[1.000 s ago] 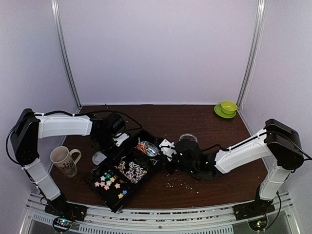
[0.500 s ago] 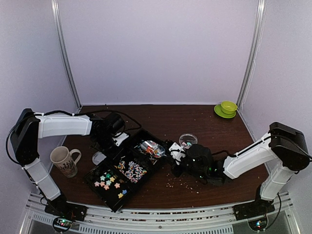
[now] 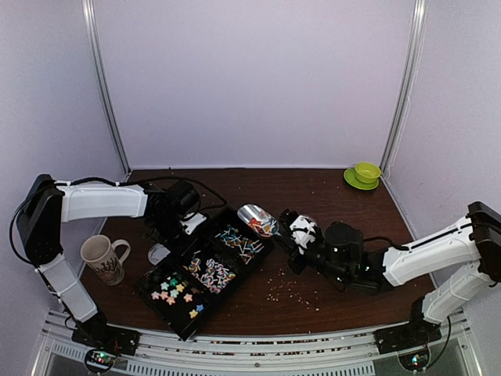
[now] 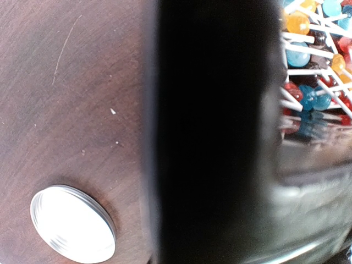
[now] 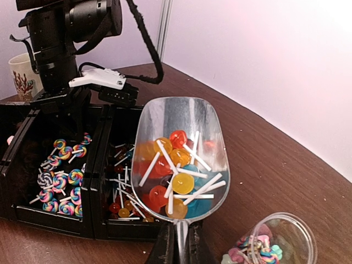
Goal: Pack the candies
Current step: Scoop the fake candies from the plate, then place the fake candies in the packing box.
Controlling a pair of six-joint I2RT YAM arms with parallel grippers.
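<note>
Since a second ago my right arm (image 3: 423,251) has drawn back toward the worktop's (image 3: 329,196) right edge, and the scoop (image 5: 179,159) it carries has come up out of the tray's (image 3: 149,286) far compartment and now hangs just past the tray's far corner. My left arm (image 3: 102,201) has not shifted. The black tray sits askew near the worktop's front edge, left of centre, and holds most of the candies (image 3: 207,274). Pastel pink, blue, yellow and green stars fill the compartment nearest the front edge, striped swirl lollipops fill the middle one, and small ball lollipops on white sticks fill the far one. The metal scoop carries more of those: red, orange, yellow and blue balls with their sticks crossed. The right gripper (image 5: 180,245) is clenched on the scoop's handle. The left gripper (image 3: 182,229) is clenched down at the tray's far-left wall; I cannot tell whether it pinches that wall. A mug (image 3: 102,258) stands by the left edge and a green cup on its saucer (image 3: 362,174) sits in the far right corner. A small clear cup (image 5: 275,242) with mixed sweets sits just beside the scoop, a round lid (image 4: 71,223) lies left of the tray, and pale crumbs (image 3: 290,291) dot the front.
</note>
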